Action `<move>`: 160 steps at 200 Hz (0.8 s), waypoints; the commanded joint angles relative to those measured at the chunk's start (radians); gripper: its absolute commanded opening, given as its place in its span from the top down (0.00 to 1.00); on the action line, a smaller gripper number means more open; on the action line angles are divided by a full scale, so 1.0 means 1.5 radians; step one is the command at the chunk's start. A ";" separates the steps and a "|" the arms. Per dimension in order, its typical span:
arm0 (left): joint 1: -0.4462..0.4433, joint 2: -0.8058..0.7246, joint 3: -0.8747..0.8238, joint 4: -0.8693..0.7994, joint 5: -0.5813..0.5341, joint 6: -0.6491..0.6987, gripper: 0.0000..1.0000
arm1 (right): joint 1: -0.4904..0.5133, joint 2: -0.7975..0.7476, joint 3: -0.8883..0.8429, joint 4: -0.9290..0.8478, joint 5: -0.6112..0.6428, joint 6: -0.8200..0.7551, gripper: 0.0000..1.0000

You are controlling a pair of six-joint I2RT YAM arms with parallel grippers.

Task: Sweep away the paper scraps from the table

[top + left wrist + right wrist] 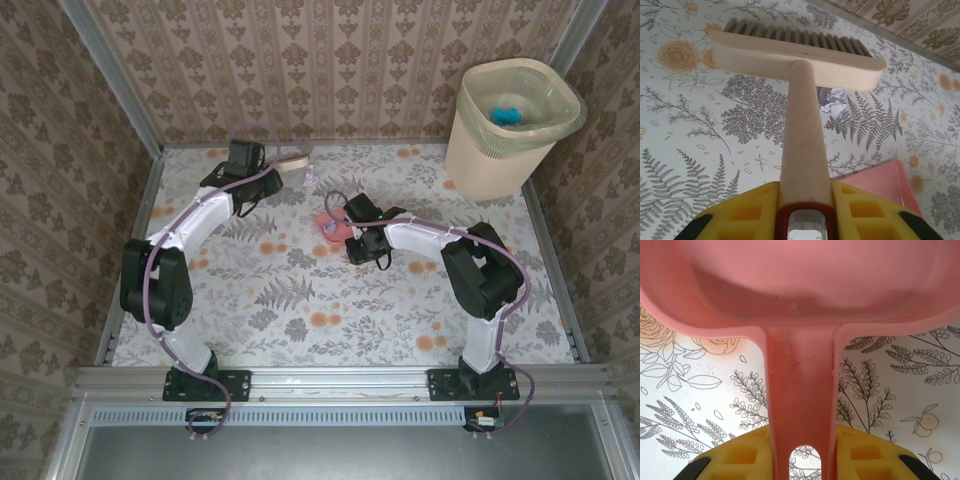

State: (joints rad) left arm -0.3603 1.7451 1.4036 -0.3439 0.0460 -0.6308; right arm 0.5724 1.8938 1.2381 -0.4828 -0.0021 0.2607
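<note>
- Table [300,300]: printed sheet, matt, smooth; paper or vinyl, can't tell.
- Rails [340,380] along table edges: bare metal, brushed, dull sheen.
- Brush [790,55]: cream plastic head & handle, matt, faint scuffs; grey bristles, fibrous.
- Dustpan [800,370]: pink plastic, moulded, smooth, semi-gloss.
- Paper scraps [834,102]: white wad, crumpled, matt.
- Basket [490,150], far right corner of table: pale plastic, smooth wall, lattice rim.
- Left gripper [804,200] & right gripper [802,450]: yellow plastic fingers [747,212], matt, w/ black inserts.
- Arms [195,228]: white & black shells, plastic, slight gloss.
- Walls [330,60]: damask print, matt.
</note>
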 commanded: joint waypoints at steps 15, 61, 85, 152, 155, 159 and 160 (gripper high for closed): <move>-0.011 0.056 0.078 -0.023 0.033 -0.010 1.00 | 0.003 0.032 0.002 -0.005 -0.014 0.004 1.00; -0.047 0.085 0.131 -0.112 0.056 0.027 1.00 | 0.001 0.023 -0.002 -0.012 -0.003 0.007 1.00; -0.059 0.091 0.155 -0.152 0.071 0.047 1.00 | -0.010 0.013 -0.011 -0.013 -0.004 0.017 1.00; -0.116 0.125 0.232 -0.233 0.155 0.110 1.00 | -0.054 -0.017 -0.038 -0.010 -0.021 0.042 1.00; -0.118 0.128 0.236 -0.236 0.161 0.113 1.00 | -0.055 -0.019 -0.039 -0.010 -0.021 0.042 1.00; -0.120 0.132 0.242 -0.242 0.168 0.116 1.00 | -0.055 -0.019 -0.040 -0.009 -0.021 0.041 1.00; -0.120 0.133 0.243 -0.242 0.169 0.117 1.00 | -0.055 -0.020 -0.039 -0.009 -0.021 0.042 1.00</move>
State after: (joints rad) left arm -0.5240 1.9102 1.7058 -0.6434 0.2146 -0.5232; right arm 0.5045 1.8824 1.2129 -0.4511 -0.0273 0.2905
